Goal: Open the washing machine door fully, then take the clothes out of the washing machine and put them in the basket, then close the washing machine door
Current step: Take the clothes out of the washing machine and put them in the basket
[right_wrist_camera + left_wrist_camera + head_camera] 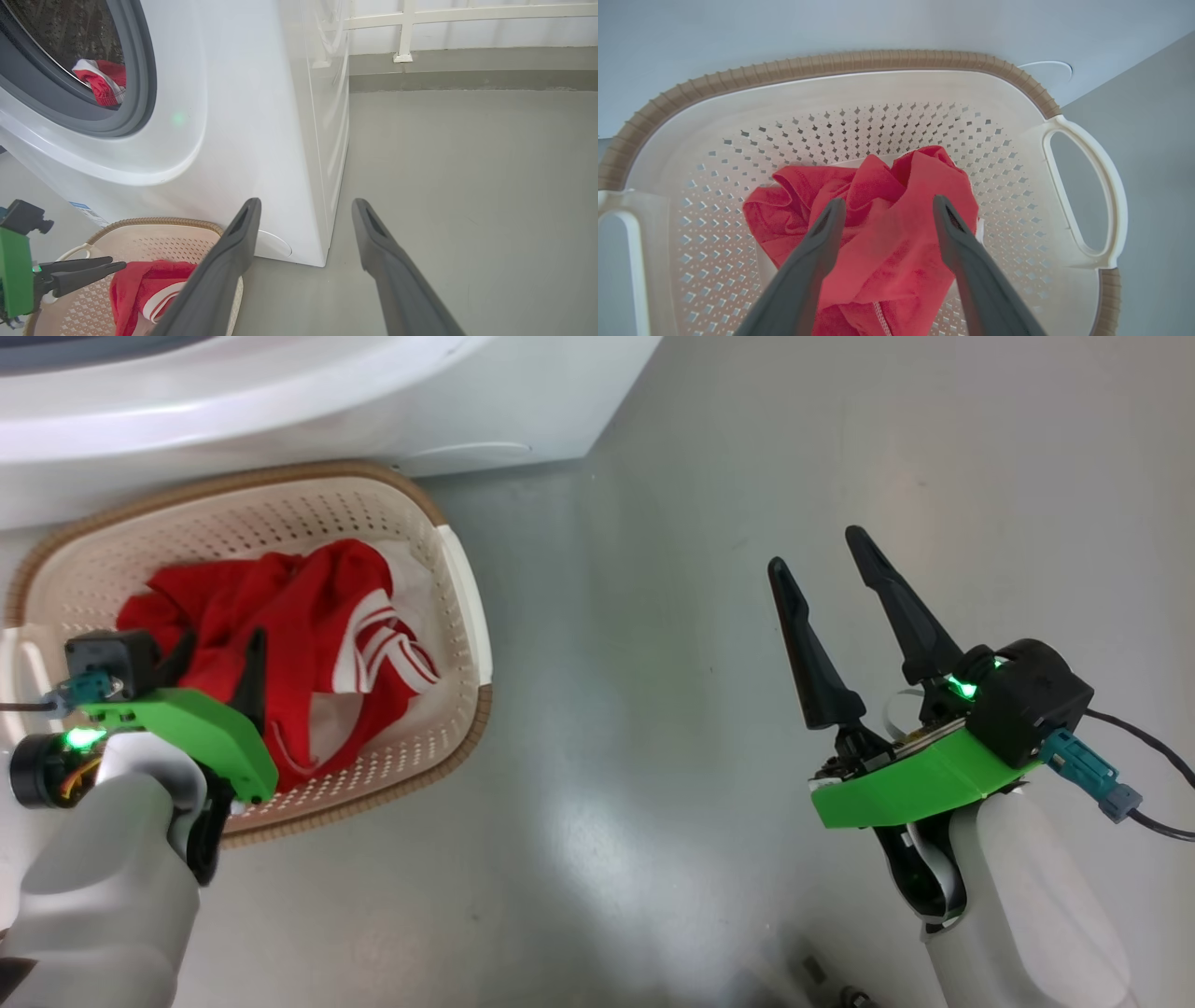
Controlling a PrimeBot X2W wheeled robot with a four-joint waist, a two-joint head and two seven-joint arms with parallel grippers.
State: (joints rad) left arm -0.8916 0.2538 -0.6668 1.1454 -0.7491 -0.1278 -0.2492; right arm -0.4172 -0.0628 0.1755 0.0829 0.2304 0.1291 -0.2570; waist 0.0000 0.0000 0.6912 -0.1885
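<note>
Hovering left hand (887,203) over clothes (798,196) in basket (859,88) | spread wide, empty | right hand (815,549) open, empty

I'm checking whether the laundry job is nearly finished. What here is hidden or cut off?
Drum contents, right wrist view: a red-and-white garment lies inside the washing machine, but the picture's top edge cuts off the rest of the drum.
Basket floor, left wrist view: the clothes cover the middle of the basket.
Contact, left wrist view: whether the open left end effector touches the fabric is unclear.
</note>
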